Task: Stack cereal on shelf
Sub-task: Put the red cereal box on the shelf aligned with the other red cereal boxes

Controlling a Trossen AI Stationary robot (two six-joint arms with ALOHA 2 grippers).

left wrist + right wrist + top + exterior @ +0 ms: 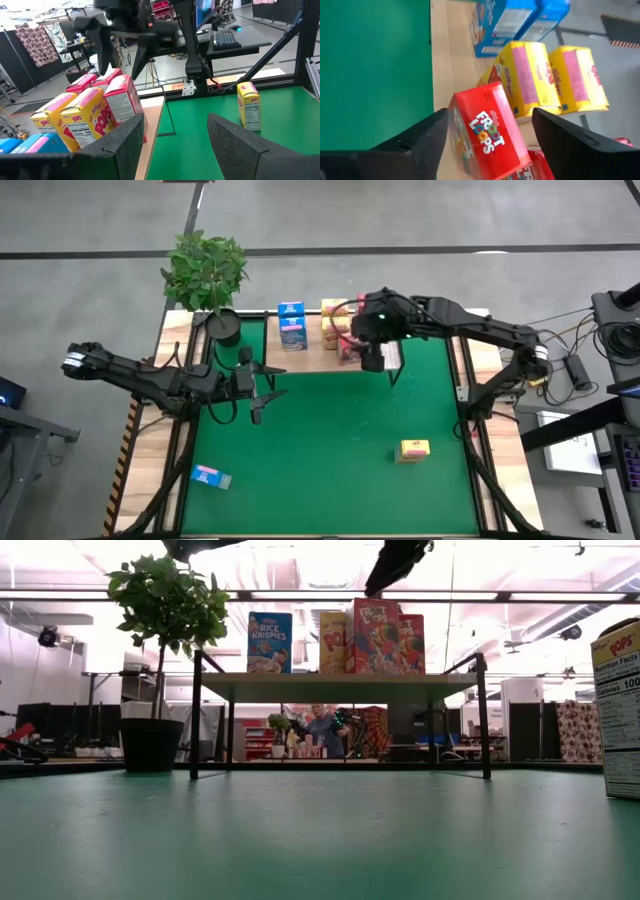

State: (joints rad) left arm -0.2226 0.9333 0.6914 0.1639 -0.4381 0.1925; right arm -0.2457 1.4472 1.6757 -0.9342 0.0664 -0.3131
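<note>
Two cereal boxes remain on the green tabletop [330,440] short of the shelf [310,355]: the yellow box [414,449] nearer the open, empty right jaws [372,362], the pink-and-blue box [211,476] nearer the open left jaws [262,392].

Standing upright on the light-wood shelf [340,686]: blue Rice Krispies box [269,642], yellow Pops boxes [547,75], red Froot Loops box [487,132] at the front. Resting on the green table: yellow box [414,449] upright, blue-and-pink box [211,476] lying flat.
</note>
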